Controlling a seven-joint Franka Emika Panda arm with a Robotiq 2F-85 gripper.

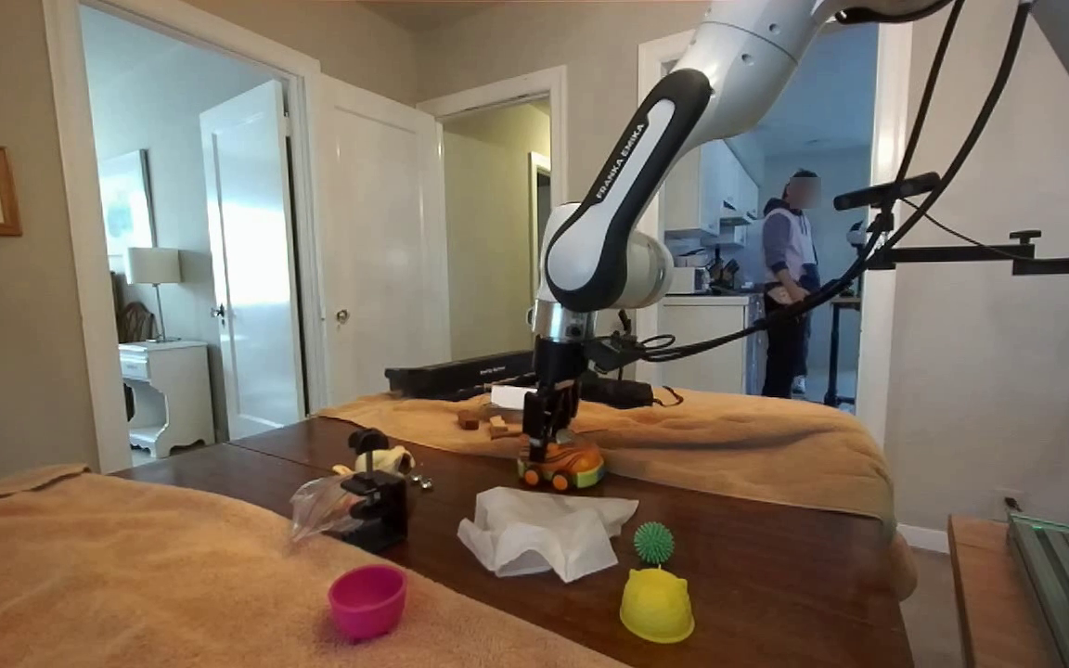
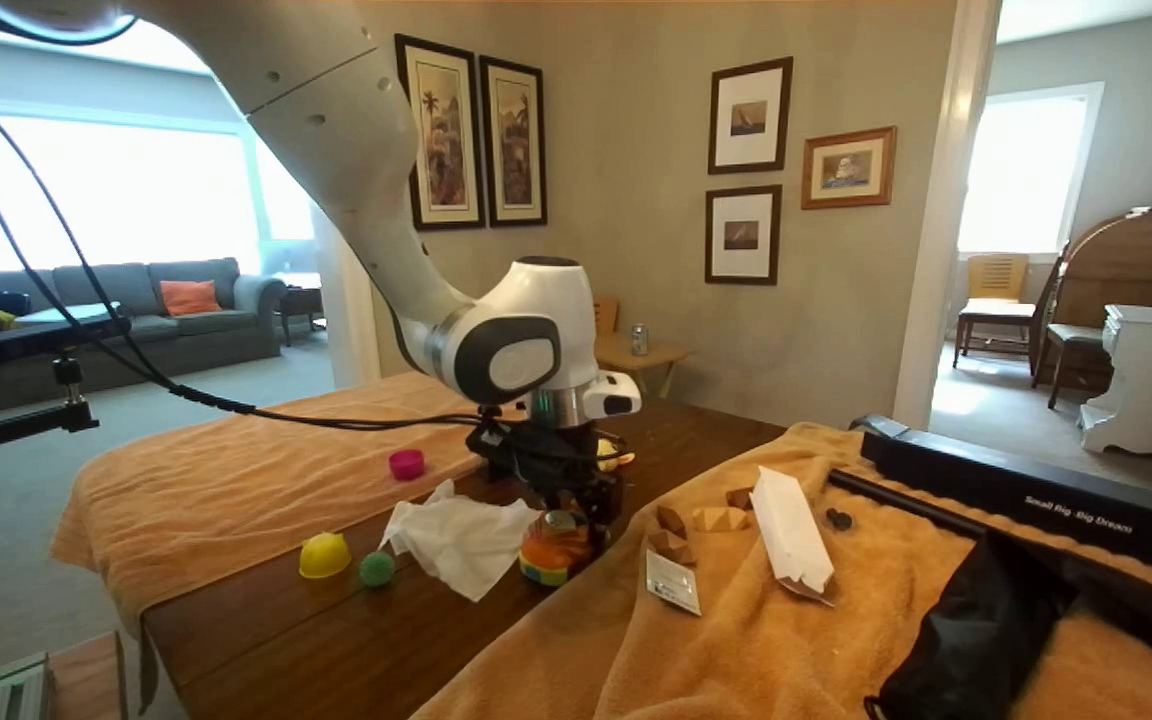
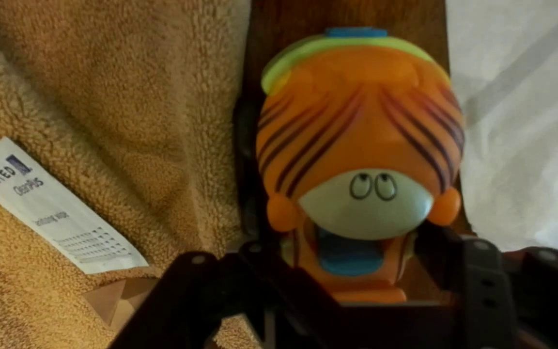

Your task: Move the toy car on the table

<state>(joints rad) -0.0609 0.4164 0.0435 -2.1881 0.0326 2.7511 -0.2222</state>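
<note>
The orange toy car (image 1: 583, 464) sits on the dark brown table (image 1: 776, 566), close to the edge of a tan towel. Its striped orange roof, pale windscreen with two eyes and light green rim fill the middle of the wrist view, where the car (image 3: 361, 126) covers much of the tabletop. My gripper (image 3: 349, 245) comes down from above, shut on the car, with one dark finger at each side of its eyed end. In an exterior view the arm partly hides the car (image 2: 548, 550). The exact contact of the fingertips is too dark to make out.
A crumpled white sheet (image 1: 548, 538) lies beside the car. Farther off are a green spiky ball (image 1: 653, 543), a yellow cup (image 1: 657, 608), a pink bowl (image 1: 367, 601) and a black clamp (image 1: 381, 506). The towel holds a white box (image 2: 791, 530) and a packet (image 3: 58, 211).
</note>
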